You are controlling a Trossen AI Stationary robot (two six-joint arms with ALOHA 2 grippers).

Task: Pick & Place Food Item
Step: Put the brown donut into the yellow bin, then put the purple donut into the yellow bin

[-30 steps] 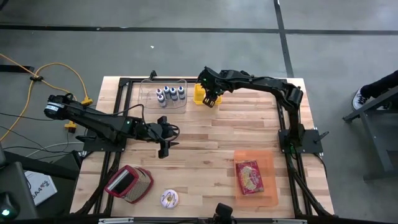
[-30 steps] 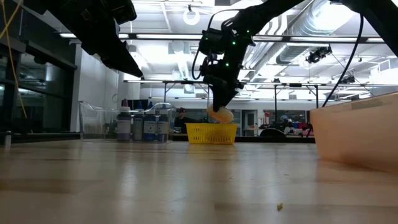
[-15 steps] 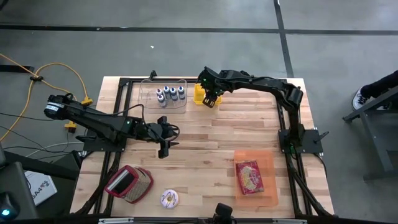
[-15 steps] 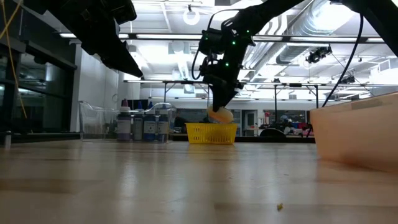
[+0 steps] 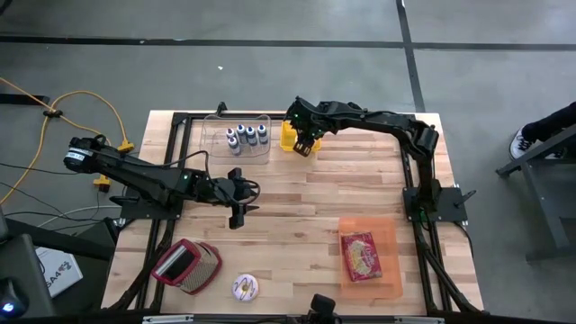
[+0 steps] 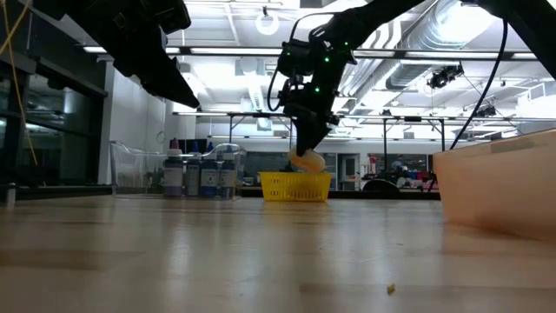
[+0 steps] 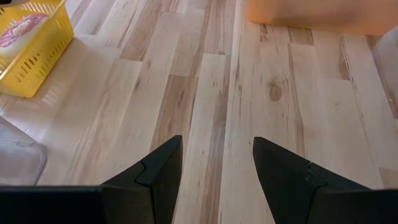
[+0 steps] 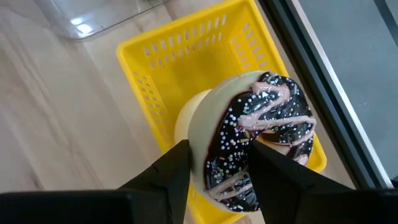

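My right gripper (image 8: 214,171) is shut on a doughnut (image 8: 249,140) with a pale body and dark, sprinkled icing with pink lines. It hangs just over the yellow basket (image 8: 186,68), which stands at the table's far edge (image 5: 290,135). In the low view the doughnut (image 6: 307,161) sits just above the basket's rim (image 6: 295,178). My left gripper (image 5: 236,219) hovers open above bare boards at the table's middle left, with nothing between its fingers (image 7: 217,168). The left wrist view shows something pink lying in the basket (image 7: 25,53). My right gripper pinches the doughnut's near portion (image 8: 217,155) between its two fingers; the iced face shows in the gap between them. The fingers slant steeply down from above. The doughnut stands on edge, lifted clear, above the basket's opening.
A clear bin of small bottles (image 5: 241,137) stands left of the basket. An orange tray (image 5: 389,229) with a red packet (image 5: 361,255) is at the near right. A red-and-white pouch (image 5: 187,265) and another doughnut (image 5: 245,287) lie near the front edge.
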